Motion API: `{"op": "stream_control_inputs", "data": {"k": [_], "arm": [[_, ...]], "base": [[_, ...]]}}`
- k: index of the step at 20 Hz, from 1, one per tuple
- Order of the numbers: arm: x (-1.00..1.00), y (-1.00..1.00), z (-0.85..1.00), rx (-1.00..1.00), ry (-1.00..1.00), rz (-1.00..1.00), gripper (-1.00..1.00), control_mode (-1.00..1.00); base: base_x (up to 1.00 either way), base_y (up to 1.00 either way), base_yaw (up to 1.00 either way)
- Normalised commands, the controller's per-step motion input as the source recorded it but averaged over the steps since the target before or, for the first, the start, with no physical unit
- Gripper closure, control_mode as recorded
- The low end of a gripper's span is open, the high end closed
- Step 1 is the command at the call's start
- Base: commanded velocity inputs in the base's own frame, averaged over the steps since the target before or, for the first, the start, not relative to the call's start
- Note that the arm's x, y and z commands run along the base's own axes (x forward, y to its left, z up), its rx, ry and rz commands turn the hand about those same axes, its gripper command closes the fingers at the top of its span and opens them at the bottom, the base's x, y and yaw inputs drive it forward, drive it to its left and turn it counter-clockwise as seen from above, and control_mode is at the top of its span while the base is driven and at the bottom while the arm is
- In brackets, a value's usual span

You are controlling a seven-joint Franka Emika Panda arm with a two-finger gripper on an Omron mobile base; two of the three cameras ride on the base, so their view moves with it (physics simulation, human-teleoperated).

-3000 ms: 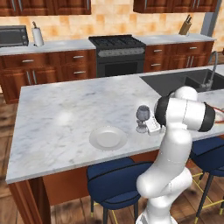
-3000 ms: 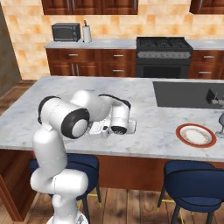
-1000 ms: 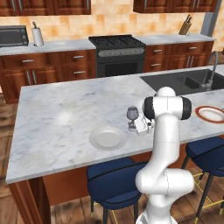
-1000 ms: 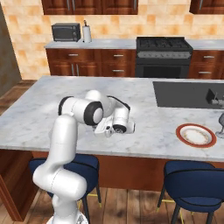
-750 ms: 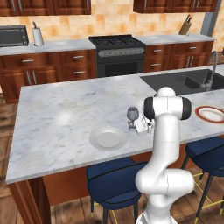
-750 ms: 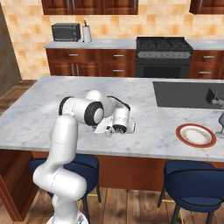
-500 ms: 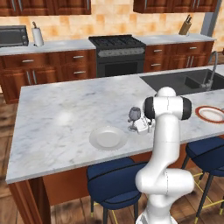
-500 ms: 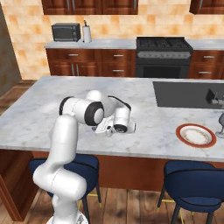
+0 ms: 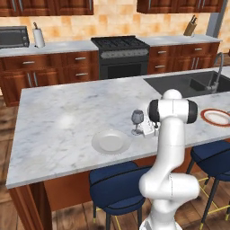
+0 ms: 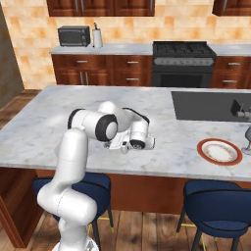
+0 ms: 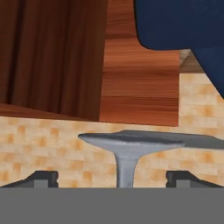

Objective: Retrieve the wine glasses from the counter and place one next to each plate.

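Observation:
A smoky grey wine glass (image 9: pixel 137 121) stands upright on the marble island, just right of the plain white plate (image 9: pixel 110 141). My gripper (image 9: pixel 141 131) is level with its stem from the right, open. In the hand view the foot and stem of the glass (image 11: pixel 126 146) sit between my spread fingertips (image 11: pixel 42 178), touching neither. In the right base view my gripper (image 10: pixel 121 145) is partly behind my own arm. The red-rimmed plate (image 10: pixel 219 150) lies further right, with a second wine glass (image 10: pixel 247 139) just beyond it. The counter (image 9: pixel 58 46) runs along the back wall.
A dark sink (image 9: pixel 193 83) with a faucet is set in the island's far right. A black stove (image 9: pixel 120 42), a microwave (image 9: pixel 13 37) and a knife block (image 9: pixel 190 28) line the back counter. Blue stools (image 9: pixel 119 188) stand under the island's near edge.
My jaws have opened off the glass stem; the glass now stands free beside the plain plate. Arm and base have barely moved.

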Motion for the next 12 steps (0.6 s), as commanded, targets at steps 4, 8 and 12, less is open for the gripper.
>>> {"op": "stream_control_inputs", "data": {"k": [4, 8, 12], "arm": [[0.0, -0.29, 0.0, 0.03, 0.0, -0.03, -1.0, -1.0], [-0.07, -0.41, 0.07, 0.09, -0.02, -0.05, -1.0, -1.0], [-0.38, -0.38, 0.21, 0.1, -0.17, -0.03, -1.0, -1.0]], "base": [[0.0, 0.0, 0.0], [0.0, 0.0, 0.0], [0.0, 0.0, 0.0]]}}
